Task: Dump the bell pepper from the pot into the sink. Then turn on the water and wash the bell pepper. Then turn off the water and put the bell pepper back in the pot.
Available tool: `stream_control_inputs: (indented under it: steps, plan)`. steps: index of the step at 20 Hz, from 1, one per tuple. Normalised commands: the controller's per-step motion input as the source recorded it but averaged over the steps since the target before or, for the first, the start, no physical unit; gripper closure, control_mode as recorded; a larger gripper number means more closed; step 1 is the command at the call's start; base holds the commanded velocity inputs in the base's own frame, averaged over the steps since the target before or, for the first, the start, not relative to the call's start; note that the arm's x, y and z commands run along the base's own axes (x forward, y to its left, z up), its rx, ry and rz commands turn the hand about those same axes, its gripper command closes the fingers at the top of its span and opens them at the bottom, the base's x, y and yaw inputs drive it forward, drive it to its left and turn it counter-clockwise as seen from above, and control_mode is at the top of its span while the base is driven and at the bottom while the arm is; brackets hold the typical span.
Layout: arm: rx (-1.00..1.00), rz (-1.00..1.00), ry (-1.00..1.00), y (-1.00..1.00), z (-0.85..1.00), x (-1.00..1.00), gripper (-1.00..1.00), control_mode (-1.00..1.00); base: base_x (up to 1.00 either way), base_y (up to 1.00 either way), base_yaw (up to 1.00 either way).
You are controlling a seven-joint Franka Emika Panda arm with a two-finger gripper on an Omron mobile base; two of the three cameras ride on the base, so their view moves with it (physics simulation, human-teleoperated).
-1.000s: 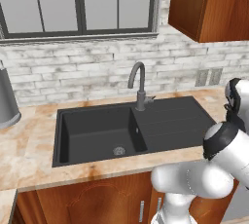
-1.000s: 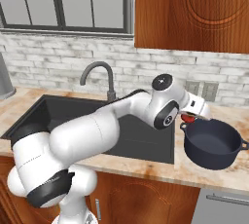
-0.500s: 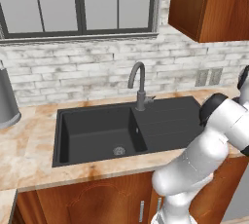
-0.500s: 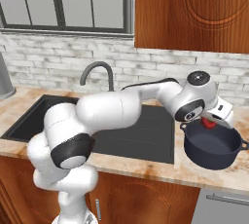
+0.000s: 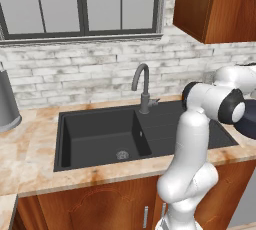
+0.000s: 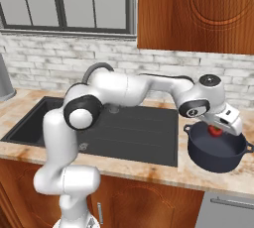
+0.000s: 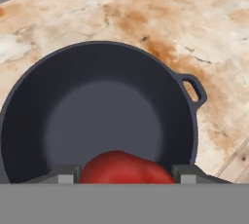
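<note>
Marble worktop carried everything: the black sink lay dry and held nothing, and the dark pot stood beside it on the right. Over the last second the arm had shifted from the pot's rim to farther over the pot. The jaws stood half open on both sides of the bell pepper, at the pot's rim; a real grip I could not tell. The dumping step probably was done already.

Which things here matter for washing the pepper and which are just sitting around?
Job: bell pepper between the gripper fingers over the pot; sink; faucet.
Lying about: grey container, wall cabinet.
</note>
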Motion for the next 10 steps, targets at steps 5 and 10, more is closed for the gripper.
stream_control_inputs:
  steps: [5, 10]
  plan:
    - [0.07, 0.0, 0.1, -0.08, -0.36, 0.25, 1.0, -1.0, 0.0, 0.0, 0.0]
    - [0.08, 0.0, 0.08, -0.03, -0.27, 0.2, 1.0, -1.0, 0.0, 0.0, 0.0]
